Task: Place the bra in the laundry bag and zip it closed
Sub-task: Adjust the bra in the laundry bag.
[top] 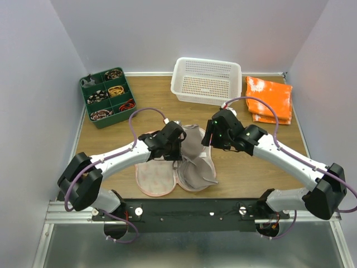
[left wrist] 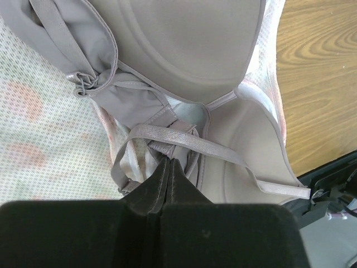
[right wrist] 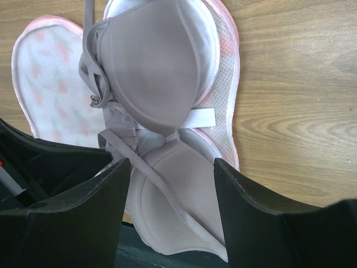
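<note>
The pink fruit-print laundry bag (top: 152, 180) lies open like a clamshell on the wooden table. Its left half (right wrist: 44, 61) is bare mesh lining (left wrist: 39, 134). The taupe bra (top: 196, 163) lies on the right half, one cup upside down (right wrist: 150, 61), the near cup (right wrist: 184, 206) hanging over the bag's edge. My left gripper (top: 179, 149) is shut, its tips (left wrist: 169, 161) pinching the bunched straps at the bra's middle (left wrist: 184, 39). My right gripper (top: 209, 138) hovers open above the near cup, nothing between its fingers (right wrist: 171, 162).
A white perforated basket (top: 206, 81) stands at the back centre. A folded orange-and-white cloth (top: 269, 99) lies at the back right. A green compartment tray (top: 107, 97) of small items sits at the back left. The black mounting rail (top: 184, 212) runs along the near edge.
</note>
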{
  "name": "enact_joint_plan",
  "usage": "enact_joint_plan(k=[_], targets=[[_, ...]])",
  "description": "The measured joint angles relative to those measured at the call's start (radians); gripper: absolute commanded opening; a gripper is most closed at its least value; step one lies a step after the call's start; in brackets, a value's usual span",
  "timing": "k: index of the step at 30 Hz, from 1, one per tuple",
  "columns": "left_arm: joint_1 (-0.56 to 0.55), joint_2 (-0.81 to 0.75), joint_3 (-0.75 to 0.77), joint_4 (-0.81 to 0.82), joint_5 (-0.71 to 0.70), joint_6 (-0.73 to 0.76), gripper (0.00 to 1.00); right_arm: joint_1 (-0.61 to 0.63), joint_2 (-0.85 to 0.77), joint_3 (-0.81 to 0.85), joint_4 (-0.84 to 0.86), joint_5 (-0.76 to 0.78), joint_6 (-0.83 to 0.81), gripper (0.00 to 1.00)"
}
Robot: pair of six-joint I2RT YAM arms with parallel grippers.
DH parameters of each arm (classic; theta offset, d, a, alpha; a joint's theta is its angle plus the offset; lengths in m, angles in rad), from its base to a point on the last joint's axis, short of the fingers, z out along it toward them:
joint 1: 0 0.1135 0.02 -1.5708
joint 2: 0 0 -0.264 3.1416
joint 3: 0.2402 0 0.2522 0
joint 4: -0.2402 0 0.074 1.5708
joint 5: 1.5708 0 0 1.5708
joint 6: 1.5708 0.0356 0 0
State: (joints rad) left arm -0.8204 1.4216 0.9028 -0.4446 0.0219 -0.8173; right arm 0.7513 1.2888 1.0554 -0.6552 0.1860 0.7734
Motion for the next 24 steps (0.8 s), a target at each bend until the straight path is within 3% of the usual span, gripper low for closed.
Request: enact_joint_plan(k=[16, 24], targets=[[0.0, 0.058, 0.022, -0.082, -0.034, 0.108, 0.0, 0.0, 0.019, -0.029, 0.026, -0.068, -0.006, 0.69], [0.007, 0.077, 0.11, -0.128, -0.095, 0.153, 0.0, -0.001, 0.041, -0.032, 0.035, -0.104, -0.015, 0.69]])
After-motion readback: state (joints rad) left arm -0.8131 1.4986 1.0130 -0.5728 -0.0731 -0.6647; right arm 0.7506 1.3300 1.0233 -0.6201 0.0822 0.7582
